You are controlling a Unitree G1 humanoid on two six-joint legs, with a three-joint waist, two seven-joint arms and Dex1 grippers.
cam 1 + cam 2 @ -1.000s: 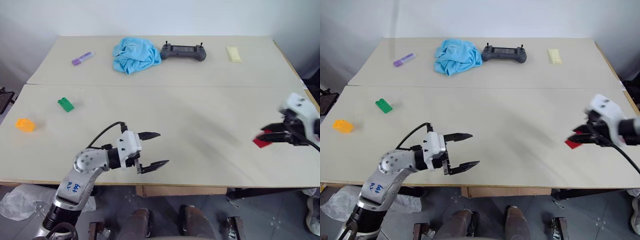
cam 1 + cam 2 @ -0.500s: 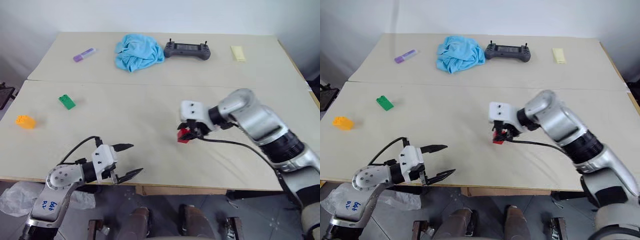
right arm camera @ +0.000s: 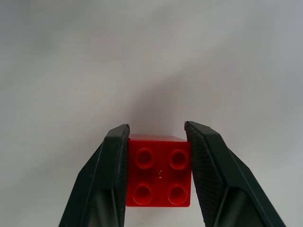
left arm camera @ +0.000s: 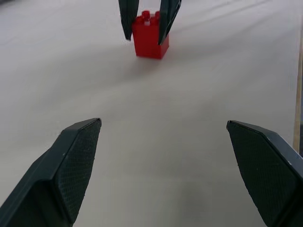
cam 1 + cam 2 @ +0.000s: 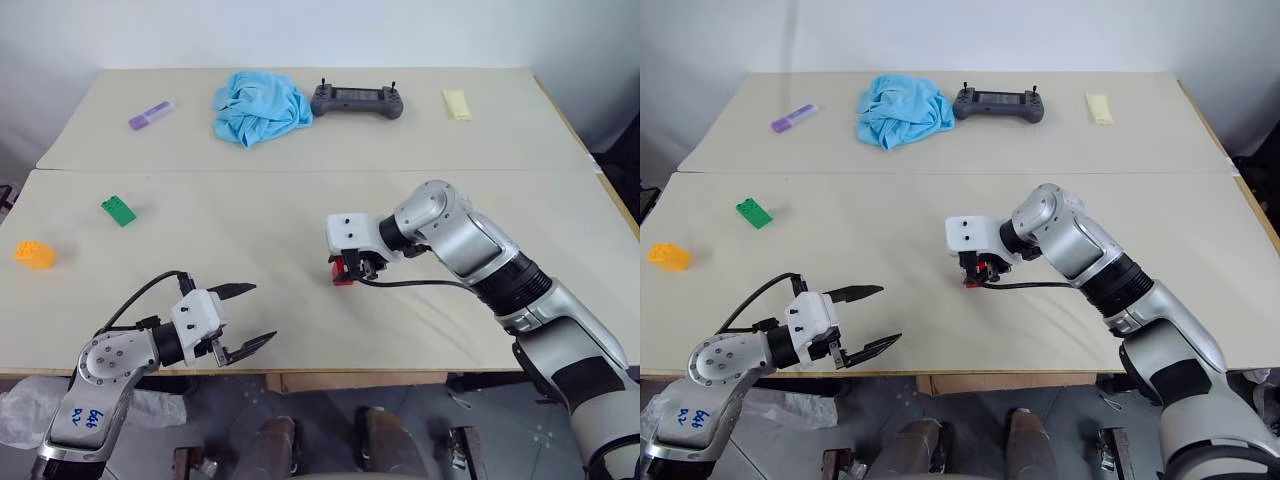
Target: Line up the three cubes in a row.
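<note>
My right gripper is shut on the red cube near the middle of the table, pointing steeply down. The cube sits at or just above the tabletop, and the left wrist view shows it between the two dark fingers. The green cube lies at the left of the table, with the orange-yellow cube further left and nearer the front. My left gripper is open and holds nothing, low over the front edge, well left of the red cube.
Along the far side lie a purple marker, a crumpled blue cloth, a dark handheld controller and a pale yellow flat piece. A seam runs across the tabletop between the two boards.
My right arm has swung from the table's right edge to its middle, carrying the red cube and lowering it. My left gripper has drawn back left toward the front edge, still open.
</note>
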